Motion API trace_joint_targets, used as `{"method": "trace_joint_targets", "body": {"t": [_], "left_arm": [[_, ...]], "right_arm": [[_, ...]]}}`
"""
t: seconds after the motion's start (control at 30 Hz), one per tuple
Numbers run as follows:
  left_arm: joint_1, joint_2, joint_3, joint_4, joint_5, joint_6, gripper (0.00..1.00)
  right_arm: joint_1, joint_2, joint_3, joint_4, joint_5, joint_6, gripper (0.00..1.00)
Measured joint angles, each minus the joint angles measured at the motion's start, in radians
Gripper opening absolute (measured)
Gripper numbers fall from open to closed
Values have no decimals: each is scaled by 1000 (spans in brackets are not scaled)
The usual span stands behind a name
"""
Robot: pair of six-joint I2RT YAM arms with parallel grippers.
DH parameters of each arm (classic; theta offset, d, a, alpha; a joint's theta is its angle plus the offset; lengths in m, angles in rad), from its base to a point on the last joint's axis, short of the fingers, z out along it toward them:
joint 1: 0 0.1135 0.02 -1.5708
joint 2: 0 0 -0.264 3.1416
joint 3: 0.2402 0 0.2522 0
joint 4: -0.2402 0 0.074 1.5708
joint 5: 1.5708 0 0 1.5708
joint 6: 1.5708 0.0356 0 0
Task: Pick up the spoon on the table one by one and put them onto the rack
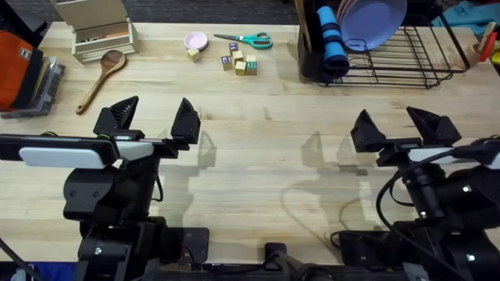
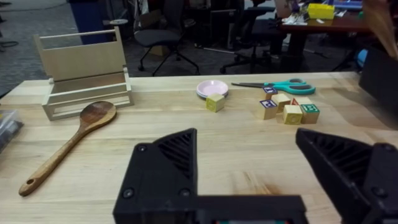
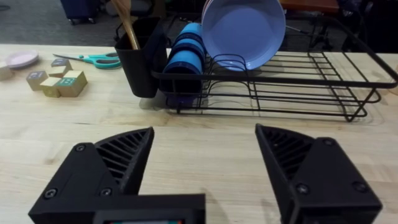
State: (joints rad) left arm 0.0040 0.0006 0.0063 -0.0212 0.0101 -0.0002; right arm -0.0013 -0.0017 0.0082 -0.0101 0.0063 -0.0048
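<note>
1. The spoon [image 1: 101,78] is seen lying flat on the table [image 1: 258,140] at the far left, its round bowl just beside the beige wooden box [image 1: 98,31] and its handle running back toward the robot's left side; in the left wrist view the spoon [image 2: 68,146] is shown apart from the box [image 2: 84,74], with nothing gripping it
2. The left gripper [image 1: 152,123] is held over the bare tabletop nearer the robot than the spoon, its two black fingers spread wide apart and nothing between them; the same gap is seen at the left gripper [image 2: 258,168] in its own wrist view
3. The right gripper [image 1: 402,129] is held over the right half of the table, its fingers likewise spread apart and empty, as is seen at the right gripper [image 3: 205,162] in the right wrist view
4. The rack [image 1: 406,66] is placed at the far right of the table, well apart from the spoon; the rack [image 3: 298,81] is seen to hold a lavender plate [image 3: 242,31] standing on edge and a blue cup [image 3: 186,53] lying on its side, with a black utensil holder [image 3: 142,59] at its end, from which a wooden handle [image 3: 125,25] sticks up
5. Between spoon and rack, along the far side of the table, a small pink dish [image 1: 195,39], teal-handled scissors [image 1: 248,39] and several toy blocks [image 1: 238,62] are laid out
6. An orange item [image 1: 14,66] is seen at the table's left edge
</note>
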Motion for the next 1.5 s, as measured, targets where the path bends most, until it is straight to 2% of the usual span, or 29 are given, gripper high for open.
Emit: {"method": "trace_joint_targets", "body": {"t": [0.73,0.9,1.0,1.17,1.3,1.5], "left_arm": [[0,0,0,-4,-21,4,992],[0,1,14,-83,-15,-8,992],[0,16,67,-168,-27,-11,991],[0,105,223,-299,-34,-15,991],[0,233,369,-429,-37,-16,991],[0,491,614,-623,-36,-16,991]], "right_arm": [[0,2,3,-22,1,-6,992],[0,2,33,-84,0,31,992],[0,15,81,-193,-4,56,992],[0,106,188,-326,-3,65,992],[0,221,320,-350,-3,66,992],[0,469,529,-364,-3,66,992]]}}
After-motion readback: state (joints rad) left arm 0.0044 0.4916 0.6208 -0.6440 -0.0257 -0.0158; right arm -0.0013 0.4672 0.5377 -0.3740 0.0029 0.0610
